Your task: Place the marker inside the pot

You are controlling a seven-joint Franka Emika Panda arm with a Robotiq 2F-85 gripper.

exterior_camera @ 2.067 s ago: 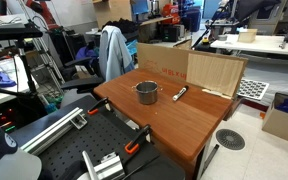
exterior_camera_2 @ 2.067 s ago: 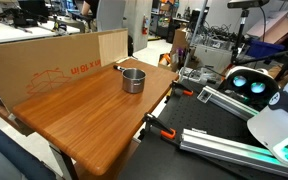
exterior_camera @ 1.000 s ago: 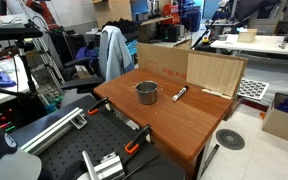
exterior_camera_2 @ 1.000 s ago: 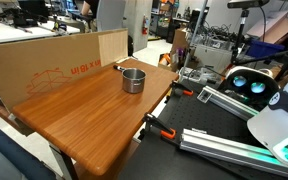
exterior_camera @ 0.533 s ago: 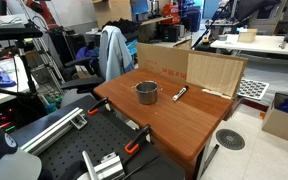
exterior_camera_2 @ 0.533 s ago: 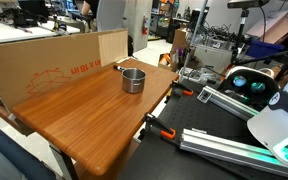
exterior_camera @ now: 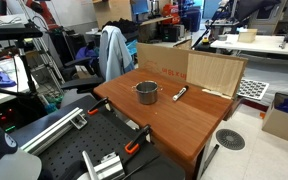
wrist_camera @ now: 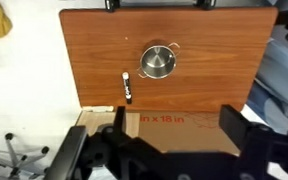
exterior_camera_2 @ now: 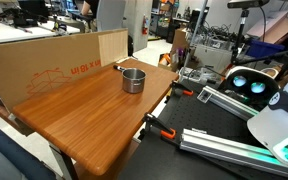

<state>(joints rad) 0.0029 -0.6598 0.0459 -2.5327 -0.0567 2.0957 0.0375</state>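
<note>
The pot [exterior_camera: 147,93] is a small grey steel pot standing upright on the wooden table [exterior_camera: 174,125]. It also shows in an exterior view [exterior_camera_2: 132,80] and in the wrist view [wrist_camera: 157,61]. The marker [exterior_camera: 180,93] is a short pale stick with a dark end. It lies flat on the table beside the pot, a small gap apart, and shows in the wrist view [wrist_camera: 127,88]. My gripper [wrist_camera: 179,120] is open and empty, high above the table's front part, short of the cardboard. It is out of both exterior views.
A cardboard wall [exterior_camera: 184,68] stands along the table's back edge, also in an exterior view [exterior_camera_2: 54,60]. Orange-handled clamps [exterior_camera_2: 162,130] grip the front edge. A jacket on a chair [exterior_camera: 112,50] stands behind the table. Desks and equipment surround it.
</note>
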